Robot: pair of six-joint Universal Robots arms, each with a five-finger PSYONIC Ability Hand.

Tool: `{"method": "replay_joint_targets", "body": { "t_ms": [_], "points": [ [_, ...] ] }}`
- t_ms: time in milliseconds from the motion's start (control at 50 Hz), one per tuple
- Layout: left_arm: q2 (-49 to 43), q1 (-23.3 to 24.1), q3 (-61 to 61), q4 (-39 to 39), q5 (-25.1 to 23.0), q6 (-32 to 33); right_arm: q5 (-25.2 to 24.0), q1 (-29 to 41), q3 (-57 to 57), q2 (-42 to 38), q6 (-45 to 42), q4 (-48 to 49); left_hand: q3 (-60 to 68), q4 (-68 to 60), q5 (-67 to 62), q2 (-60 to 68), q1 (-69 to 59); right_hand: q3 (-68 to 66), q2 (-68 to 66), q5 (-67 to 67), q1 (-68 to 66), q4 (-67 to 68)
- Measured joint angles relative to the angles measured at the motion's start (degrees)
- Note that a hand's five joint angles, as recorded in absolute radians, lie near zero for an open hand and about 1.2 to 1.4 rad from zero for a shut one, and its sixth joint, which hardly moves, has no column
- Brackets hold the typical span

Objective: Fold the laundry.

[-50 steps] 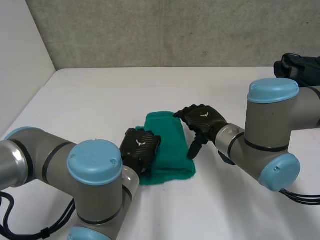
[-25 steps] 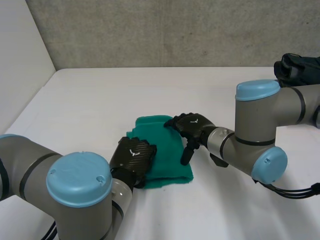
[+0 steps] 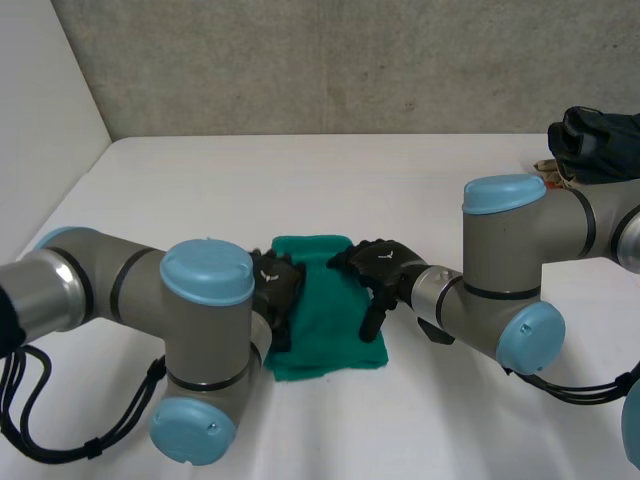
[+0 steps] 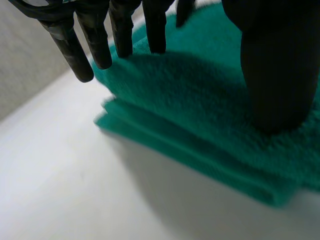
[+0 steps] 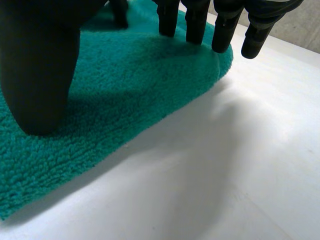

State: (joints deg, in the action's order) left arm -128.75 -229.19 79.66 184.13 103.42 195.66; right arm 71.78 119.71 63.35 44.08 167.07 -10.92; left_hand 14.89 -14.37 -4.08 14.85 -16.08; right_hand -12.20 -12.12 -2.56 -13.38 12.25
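At lower centre of the head view, a folded green terry-cloth towel [image 3: 325,312] lies flat on the white table [image 3: 300,180], with a black robot hand on each side. The left hand [image 3: 278,292] rests on the towel's left edge and the right hand [image 3: 382,268] on its right edge. In each wrist view the fingers [image 4: 120,35] [image 5: 195,20] are extended and relaxed, the thumb presses into the pile, and nothing is grasped. Stacked layers show beside the left fingertips, so the step appears to be flattening a finished fold. The next move likely calls for pinching one edge for a further fold, or lifting both hands without dragging the cloth. A dark bundle [image 3: 600,140] sits at upper right, well apart.
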Motion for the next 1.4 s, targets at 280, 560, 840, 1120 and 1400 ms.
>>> {"method": "replay_joint_targets", "body": {
  "t_ms": [280, 560, 840, 1120, 1400],
  "points": [
    [9.3, -0.27, 0.58, -2.39, -0.88, -0.5, 8.6, 1.78, 8.93, 10.89, -8.78, 5.23, 0.0, 0.0, 0.0, 0.0, 1.54, 0.0, 0.22, 0.06, 0.0, 0.0],
    [17.87, -3.34, 0.92, -2.34, -10.24, -1.8, 13.14, 11.89, 34.1, 19.07, -8.49, 29.43, 0.0, 0.0, 0.08, 0.0, 1.54, 0.12, 0.22, 0.06, 0.0, -0.01],
    [16.91, -5.94, 1.9, -2.47, -16.49, -9.12, 13.92, 13.67, 31.27, 9.53, -9.17, 38.62, 0.0, 0.0, 0.08, 0.0, 1.54, -2.92, -2.84, -2.98, -0.35, 2.81],
    [17.13, -5.64, 2.56, -2.11, -16.14, -8.98, 13.47, 13.38, 23.38, 4.68, -9.11, 38.05, 0.0, 0.0, 0.08, 0.0, 1.54, -7.12, -6.53, -6.64, -5.61, 7.11],
    [19.85, -5.6, 3.22, -2.1, -16.07, -9.03, 13.29, 8.46, 15.4, 3.41, -9.12, 36.58, 0.0, 0.0, 0.08, 0.0, 1.54, -54.2, -54.05, -50.8, -46.96, 54.76]
  ]
}}
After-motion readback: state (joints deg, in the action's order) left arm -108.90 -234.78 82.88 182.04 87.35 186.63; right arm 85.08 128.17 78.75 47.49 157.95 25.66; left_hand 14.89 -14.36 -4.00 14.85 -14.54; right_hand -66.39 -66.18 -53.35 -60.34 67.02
